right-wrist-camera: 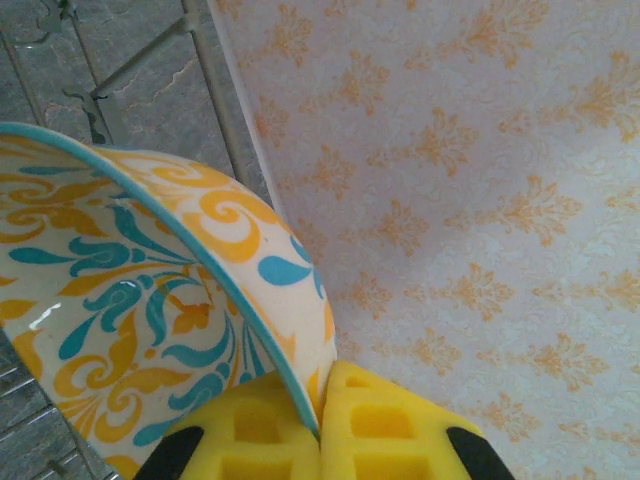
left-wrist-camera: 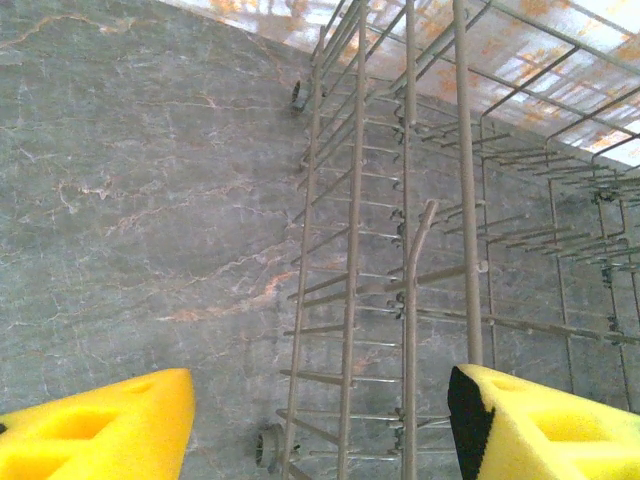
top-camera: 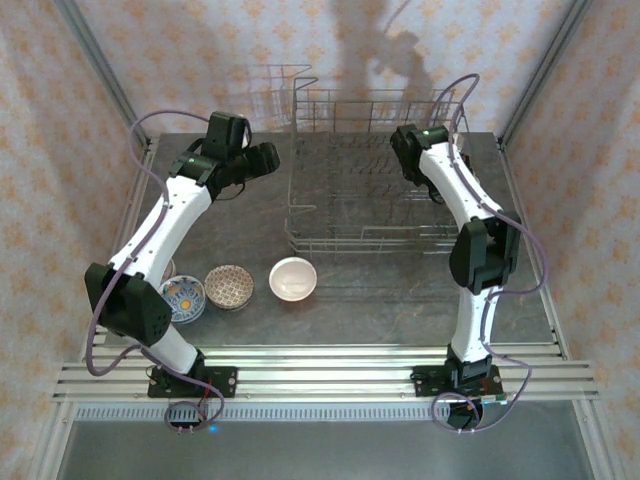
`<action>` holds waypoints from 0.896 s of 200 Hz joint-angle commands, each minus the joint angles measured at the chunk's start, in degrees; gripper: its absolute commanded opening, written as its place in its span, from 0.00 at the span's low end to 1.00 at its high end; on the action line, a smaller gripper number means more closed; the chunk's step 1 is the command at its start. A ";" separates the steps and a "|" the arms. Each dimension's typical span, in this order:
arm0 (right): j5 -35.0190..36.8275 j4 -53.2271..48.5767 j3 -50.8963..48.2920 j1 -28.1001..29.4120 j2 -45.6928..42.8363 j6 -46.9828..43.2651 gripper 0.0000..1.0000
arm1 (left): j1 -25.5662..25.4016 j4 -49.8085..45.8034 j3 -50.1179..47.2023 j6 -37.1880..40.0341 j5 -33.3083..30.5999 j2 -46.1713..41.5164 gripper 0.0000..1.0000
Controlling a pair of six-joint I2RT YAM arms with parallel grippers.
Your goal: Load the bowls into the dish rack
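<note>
Pinching patterned bowl [right-wrist-camera: 130, 300] rim in my right gripper [right-wrist-camera: 320, 432] over rack [left-wrist-camera: 464, 200]; my left gripper [left-wrist-camera: 320, 400] spread wide beside rack.

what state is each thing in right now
left gripper, open, above the table beside the dish rack
right gripper, shut on the rim of the orange-and-teal bowl
orange-and-teal bowl, held tilted
dish rack, upright on the table
white bowl, upright on the table
brown patterned bowl, upright on the table
blue-and-white bowl, upright on the table
</note>
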 commanded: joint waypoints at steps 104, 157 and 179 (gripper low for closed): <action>4.67 -8.10 8.48 3.26 10.03 3.87 0.00 | 1.80 0.88 -2.34 3.71 2.70 -1.84 0.69; 0.71 -11.02 8.19 5.04 13.27 3.79 0.12 | 3.07 3.76 -6.25 2.17 2.34 -4.62 0.69; 0.14 -11.03 7.79 5.03 13.65 4.29 0.31 | 3.42 3.34 -6.86 2.39 2.20 -5.00 0.69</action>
